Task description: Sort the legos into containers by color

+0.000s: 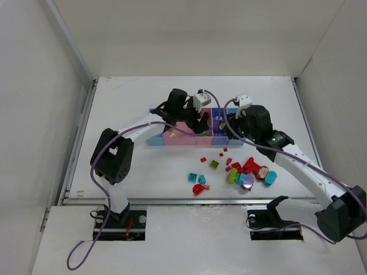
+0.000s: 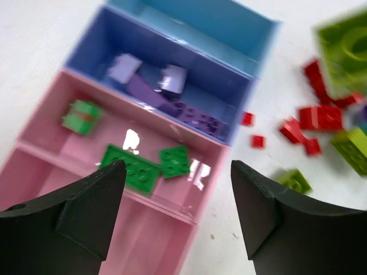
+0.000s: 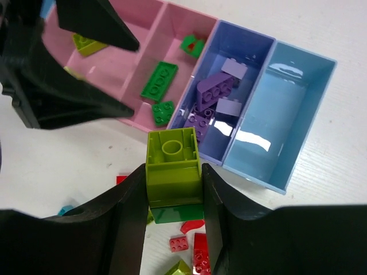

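The right gripper [image 3: 173,172] clamps a lime-green hollow square plastic brick [image 3: 172,150] between its black fingers, over the white table [image 3: 69,149] just beside the near wall of the row of joined open plastic bins [image 3: 281,86]. The left gripper [image 2: 176,172] hangs with jaws wide and nothing between them above the narrow pink bin [image 2: 69,146], where green flat plates [image 2: 137,169] lie. Purple bricks [image 2: 172,86] fill the neighbouring purple-blue bin [image 2: 97,51]. Loose red, cyan, lime and purple bricks [image 1: 246,172] lie scattered on the table in front of the bins.
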You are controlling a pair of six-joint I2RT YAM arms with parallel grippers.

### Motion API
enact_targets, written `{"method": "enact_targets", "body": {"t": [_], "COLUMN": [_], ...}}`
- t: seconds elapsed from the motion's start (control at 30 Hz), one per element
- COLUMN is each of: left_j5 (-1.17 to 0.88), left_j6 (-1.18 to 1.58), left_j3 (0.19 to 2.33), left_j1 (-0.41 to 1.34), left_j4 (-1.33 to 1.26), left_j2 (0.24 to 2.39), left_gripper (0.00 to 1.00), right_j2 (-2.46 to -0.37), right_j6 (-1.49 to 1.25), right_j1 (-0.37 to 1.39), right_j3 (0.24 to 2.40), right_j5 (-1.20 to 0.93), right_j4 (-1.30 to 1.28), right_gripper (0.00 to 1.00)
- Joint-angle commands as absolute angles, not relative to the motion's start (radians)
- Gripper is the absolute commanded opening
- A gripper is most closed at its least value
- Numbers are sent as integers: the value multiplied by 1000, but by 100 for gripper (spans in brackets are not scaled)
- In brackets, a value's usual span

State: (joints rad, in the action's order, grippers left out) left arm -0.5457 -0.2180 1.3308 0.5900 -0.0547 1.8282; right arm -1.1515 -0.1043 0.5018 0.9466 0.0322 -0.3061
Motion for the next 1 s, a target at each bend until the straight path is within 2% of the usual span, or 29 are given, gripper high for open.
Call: {"method": "enact_targets", "body": {"t": [0.0, 0.03, 0.07, 0.1, 0.13, 0.17, 0.23, 0.3, 0.4, 0.5, 0.67, 0.7, 0.83, 0.87, 0.97], "left_j5": [-853, -938, -1115, -1117, -1259, -1313, -1395, -1420, -1430, -1388, -1303, -1280, -1266, -1266, -1266], "left_j6": [-363, -395, -484, -536, -582, -627, -792, -877, -877, -888, -853, -836, -825, -834, -848], "left_j3": [1364, 1364, 1364, 1364, 1364, 1364, 1385, 1396, 1416, 1416, 1450, 1463, 1453, 1453, 1453], "left_j1": [554, 539, 507, 506, 480, 480, 468, 468, 468, 468, 439, 439, 439, 439, 439], "left_j4": [12, 38, 114, 158, 197, 237, 370, 446, 456, 465, 465, 465, 474, 474, 486], "left_j2": [1753, 1743, 1723, 1714, 1713, 1698, 1683, 1672, 1647, 1603, 1571, 1571, 1562, 1562, 1562], "left_gripper": [70, 70, 70, 70, 72, 75, 81, 86, 92, 92, 82, 76, 65, 58, 48], "right_j2": [-1121, -1121, -1112, -1103, -1103, -1103, -1103, -1132, -1164, -1186, -1221, -1230, -1258, -1267, -1267], "right_j6": [-69, -54, -26, -17, -17, -8, -20, -31, -19, 8, 63, 77, 100, 100, 100], "right_j1": [480, 480, 480, 480, 480, 480, 480, 480, 508, 532, 590, 603, 634, 634, 644], "right_j3": [1015, 1026, 1026, 1037, 1037, 1037, 1069, 1110, 1135, 1146, 1155, 1155, 1184, 1193, 1204], "right_j5": [-69, -154, -255, -256, -309, -422, -518, -618, -650, -638, -574, -554, -528, -528, -515], "right_j4": [-249, -236, -216, -201, -183, -149, -127, -115, -115, -115, -178, -196, -239, -239, -239], "right_gripper": [0, 0, 0, 0, 0, 0, 0, 0, 0, 0, 0, 0, 0, 0, 0]}}
